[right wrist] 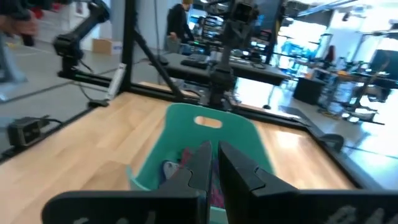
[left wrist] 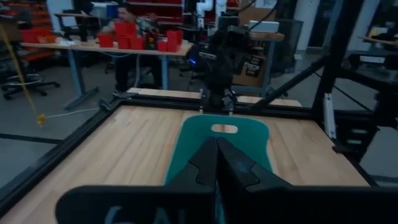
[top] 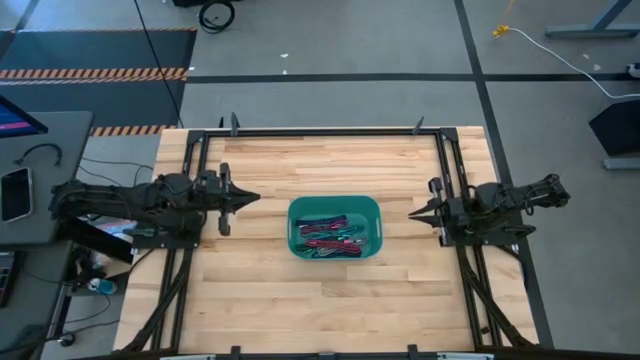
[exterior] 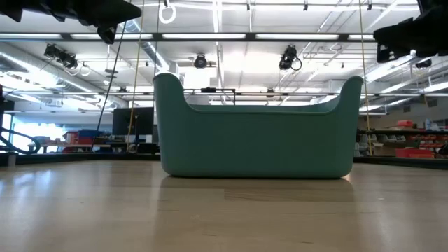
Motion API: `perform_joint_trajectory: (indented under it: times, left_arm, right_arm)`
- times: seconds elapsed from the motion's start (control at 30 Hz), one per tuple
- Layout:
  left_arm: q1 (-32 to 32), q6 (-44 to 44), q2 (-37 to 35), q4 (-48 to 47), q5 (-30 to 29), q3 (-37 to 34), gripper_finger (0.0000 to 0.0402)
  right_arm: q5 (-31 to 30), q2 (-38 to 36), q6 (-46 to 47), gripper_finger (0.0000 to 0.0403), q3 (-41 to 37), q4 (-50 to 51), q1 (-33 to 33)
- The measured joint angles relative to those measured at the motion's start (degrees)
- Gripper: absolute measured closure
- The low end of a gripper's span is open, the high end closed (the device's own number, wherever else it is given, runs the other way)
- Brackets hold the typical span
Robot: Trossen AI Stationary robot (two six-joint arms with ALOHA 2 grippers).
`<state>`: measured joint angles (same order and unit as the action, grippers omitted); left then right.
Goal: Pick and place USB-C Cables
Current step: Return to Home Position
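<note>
The cables [top: 329,238] lie in a loose heap inside the bin [top: 296,216], pink, purple and dark strands tangled across its floor; in the right wrist view a pale blue one [right wrist: 169,167] shows at the near end; the bin is a teal tub with rounded corners and a handle slot in each raised end wall, and it sits flat at the middle of the table [top: 250,290]; in the low view its long wall [exterior: 255,140] hides the contents. The left gripper [top: 252,197] hangs above the wood just off the bin's left end, apart from it and pointing at it; its fingers [left wrist: 202,165] are pressed together along one line and hold nothing, with the bin's slotted end straight ahead of them. The right gripper [top: 414,214] hangs off the bin's right end, likewise apart from it and aimed at it; its fingers [right wrist: 239,171] are together but for a thin slit, and empty. Each wrist view shows the other arm beyond the bin's far end. Past the table, the left wrist view shows a person [left wrist: 127,15] at a bench with red boxes [left wrist: 127,35]; the right wrist view shows another person [right wrist: 178,22] standing by desks.
</note>
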<state>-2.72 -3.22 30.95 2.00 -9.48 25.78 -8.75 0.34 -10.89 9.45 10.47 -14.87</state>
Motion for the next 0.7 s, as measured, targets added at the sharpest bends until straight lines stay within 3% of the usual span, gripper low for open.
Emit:
perform_joint_trajectory:
  times: [0.3, 0.43, 0.6, 0.7]
  left_arm:
    - [0.07, 1.09, 9.80, 8.20, 2.61, 0.00, 0.0395]
    - [1.20, 2.68, 12.56, 13.42, 5.01, -0.02, 0.0395]
    - [4.25, -2.53, 8.87, 2.28, 8.59, -0.04, 0.0395]
    - [5.00, -2.90, 5.19, 0.26, 12.08, -0.07, 0.0395]
  right_arm:
    - [0.39, 0.02, -1.61, 0.0373, -7.78, -15.62, 0.00]
    - [0.30, 0.04, -2.63, 0.0373, -7.90, -17.23, 0.01]
    - [0.70, 0.02, -2.58, 0.0373, -7.40, -17.33, 0.02]
    - [0.87, 0.02, -2.26, 0.0372, -7.40, -17.31, 0.02]
